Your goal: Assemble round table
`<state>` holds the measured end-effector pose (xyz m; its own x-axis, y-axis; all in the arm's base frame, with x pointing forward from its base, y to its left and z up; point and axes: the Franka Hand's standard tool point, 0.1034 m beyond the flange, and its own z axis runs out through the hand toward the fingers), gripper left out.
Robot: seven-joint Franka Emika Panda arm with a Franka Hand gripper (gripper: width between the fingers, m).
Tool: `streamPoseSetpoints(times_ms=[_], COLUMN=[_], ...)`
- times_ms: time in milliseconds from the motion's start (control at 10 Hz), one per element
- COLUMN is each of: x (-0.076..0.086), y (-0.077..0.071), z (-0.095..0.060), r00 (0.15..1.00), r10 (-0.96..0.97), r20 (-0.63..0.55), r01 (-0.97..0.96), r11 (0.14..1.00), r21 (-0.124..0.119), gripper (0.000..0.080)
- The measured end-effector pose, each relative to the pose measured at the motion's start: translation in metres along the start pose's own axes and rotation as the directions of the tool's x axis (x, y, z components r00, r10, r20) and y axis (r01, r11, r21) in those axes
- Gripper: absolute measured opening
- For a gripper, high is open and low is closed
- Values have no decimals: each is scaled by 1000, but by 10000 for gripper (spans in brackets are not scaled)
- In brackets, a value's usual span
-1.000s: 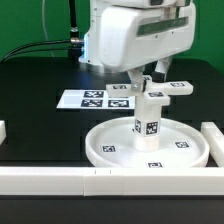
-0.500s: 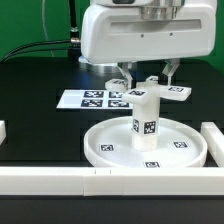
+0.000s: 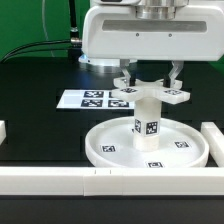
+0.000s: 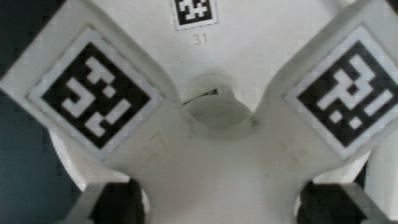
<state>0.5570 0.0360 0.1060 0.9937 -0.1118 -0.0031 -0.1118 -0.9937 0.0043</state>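
Observation:
The round rimmed disc (image 3: 110,148) lies flat on the black table. The short cylinder post (image 3: 147,125) stands upright at its middle. The cross-shaped four-arm piece (image 3: 160,93) sits level on top of the post. My gripper (image 3: 150,78) reaches down from above and is shut on it, one finger on each side. In the wrist view the cross-shaped piece (image 4: 214,150) fills the picture, with two tags and a round centre hole. My gripper (image 4: 228,206) holds it between dark fingertips (image 4: 118,204). The post and disc are partly hidden there.
The marker board (image 3: 90,99) lies flat behind the disc, toward the exterior view's left. White border bars run along the front (image 3: 90,181), the exterior view's right (image 3: 213,138) and the exterior view's left (image 3: 3,130). Black cables hang at the back.
My gripper has turned about its vertical axis with the cross-shaped piece in it. The piece's arms now sit square and level on the post. The disc and post have not moved.

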Motion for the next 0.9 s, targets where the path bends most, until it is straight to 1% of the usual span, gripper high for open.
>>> streamPoseSetpoints(times_ms=[100,200,400,500,600,800,900], x=[0,0,0,0,0,1,1], y=[-1,0,0,0,-1,-4,-4], z=[0,0,1,1,1,0,1], r00=[994,968,893,827,772,635,608], r10=[108,251,449,562,634,771,792], r20=[2,8,20,34,45,54,56], r01=[-108,-251,-449,-563,-635,-772,-794], r11=[994,968,892,825,770,632,605], r21=[8,24,47,58,62,61,59], gripper=[429,429,429,429,429,429,429])
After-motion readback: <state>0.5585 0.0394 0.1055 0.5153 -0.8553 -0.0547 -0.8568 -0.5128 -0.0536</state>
